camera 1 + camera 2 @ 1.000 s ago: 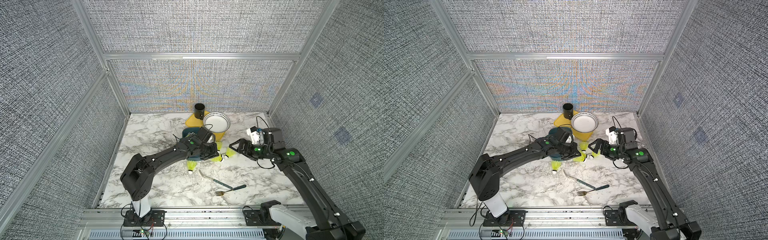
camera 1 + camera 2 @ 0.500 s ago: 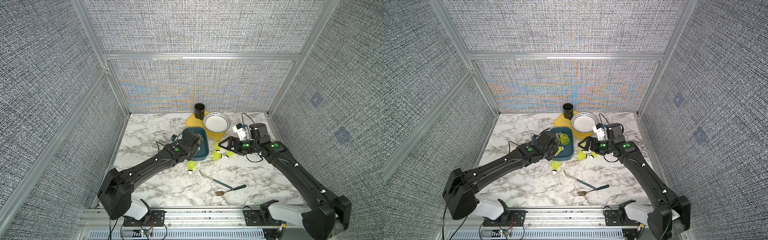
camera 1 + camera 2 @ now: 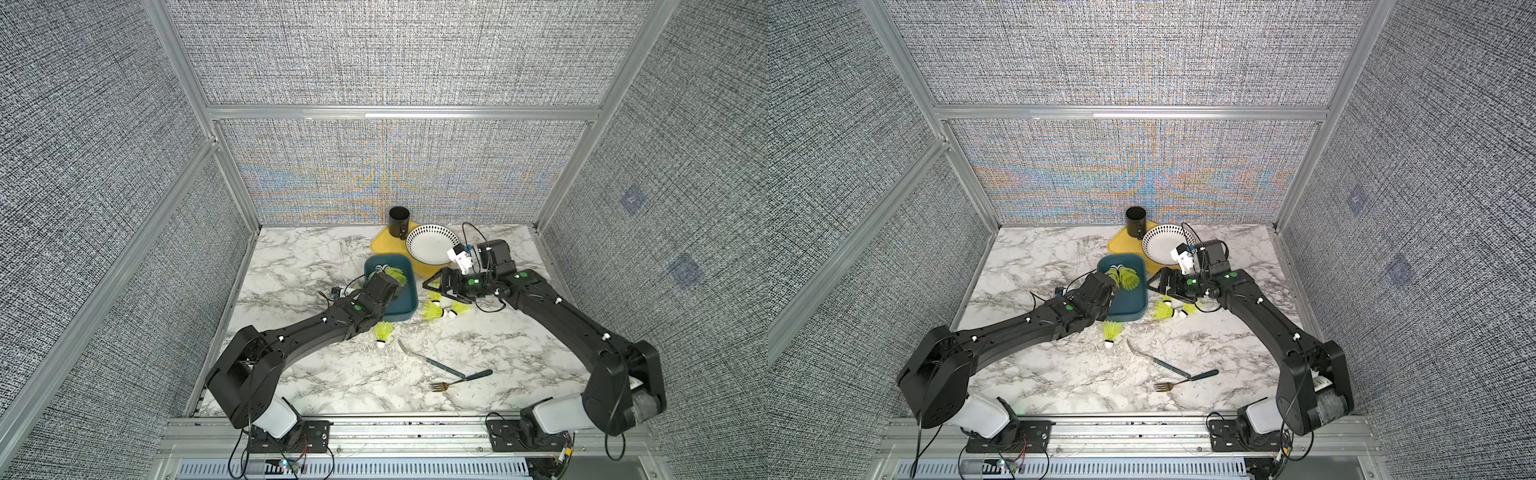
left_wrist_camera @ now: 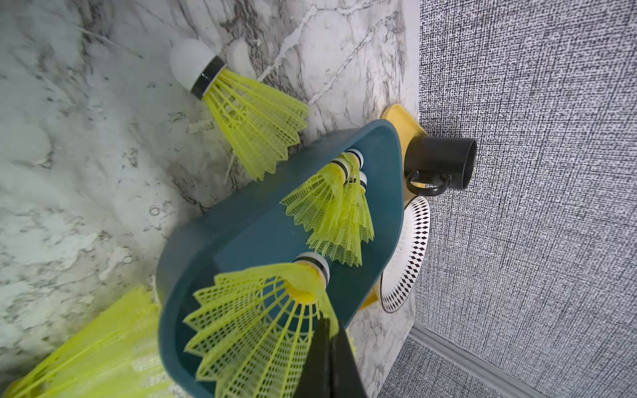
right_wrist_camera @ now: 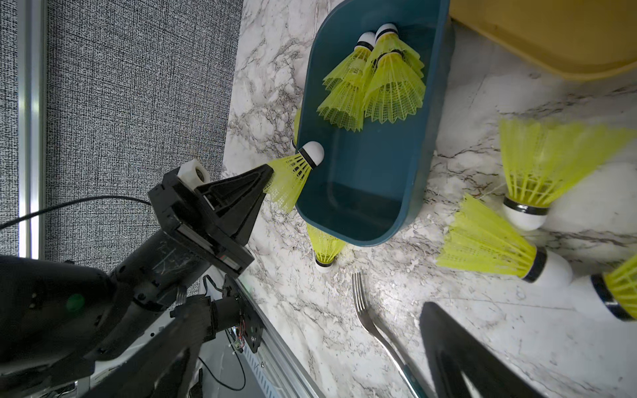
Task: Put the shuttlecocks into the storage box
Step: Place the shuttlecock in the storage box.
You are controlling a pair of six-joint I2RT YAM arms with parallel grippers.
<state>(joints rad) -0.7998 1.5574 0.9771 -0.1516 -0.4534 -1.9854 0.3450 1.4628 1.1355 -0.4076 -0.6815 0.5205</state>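
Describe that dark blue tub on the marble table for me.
The storage box is a dark teal, shallow tub with rounded corners and smooth plastic-looking walls. It sits flat on the marble table beside a yellow tray. Three shuttlecocks lie bunched at its far end; the left end effector, shut on another shuttlecock, holds it over one long rim.

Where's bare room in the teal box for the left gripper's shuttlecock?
Bare: near half of the dark teal storage box; three neon yellow shuttlecocks fill its far end. Crowded: marble beside it, loose shuttlecocks under the open right gripper.
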